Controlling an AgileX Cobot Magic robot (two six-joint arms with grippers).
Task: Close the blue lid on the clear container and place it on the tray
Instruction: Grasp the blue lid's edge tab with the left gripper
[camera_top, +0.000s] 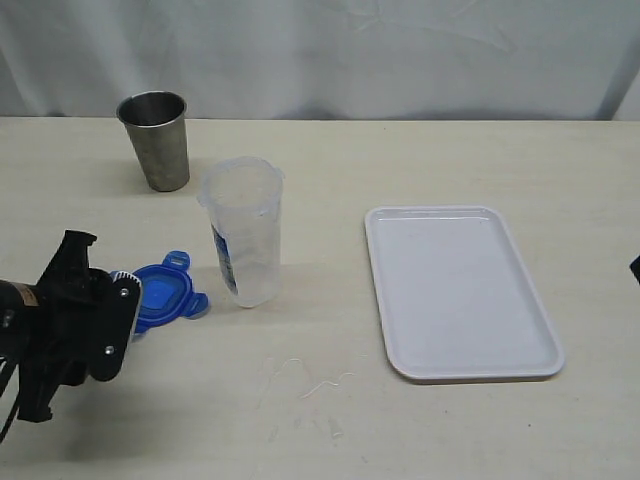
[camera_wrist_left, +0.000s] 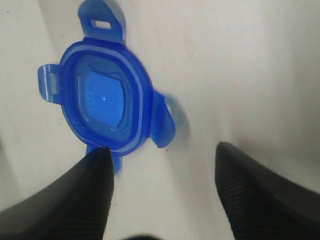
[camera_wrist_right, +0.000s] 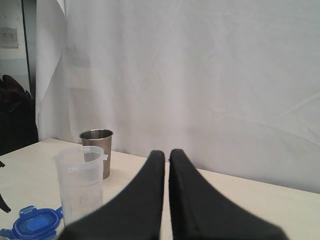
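Observation:
The blue lid (camera_top: 165, 295) lies flat on the table, left of the clear container (camera_top: 243, 235), which stands upright and uncovered. My left gripper (camera_top: 118, 305) hovers at the lid's near-left edge. In the left wrist view the lid (camera_wrist_left: 105, 100) lies just beyond my open left gripper (camera_wrist_left: 164, 152); one finger (camera_wrist_left: 95, 175) overlaps a lid flap and only bare table shows between the jaws. The white tray (camera_top: 455, 290) lies on the right with nothing on it. My right gripper (camera_wrist_right: 166, 152) is shut and empty, and looks across at the container (camera_wrist_right: 80, 185) and lid (camera_wrist_right: 32, 223).
A grey metal cup (camera_top: 158, 140) stands behind the container at the back left, also in the right wrist view as the cup (camera_wrist_right: 97, 145). A white curtain closes off the far side of the table. A dark sliver shows at the exterior view's right edge.

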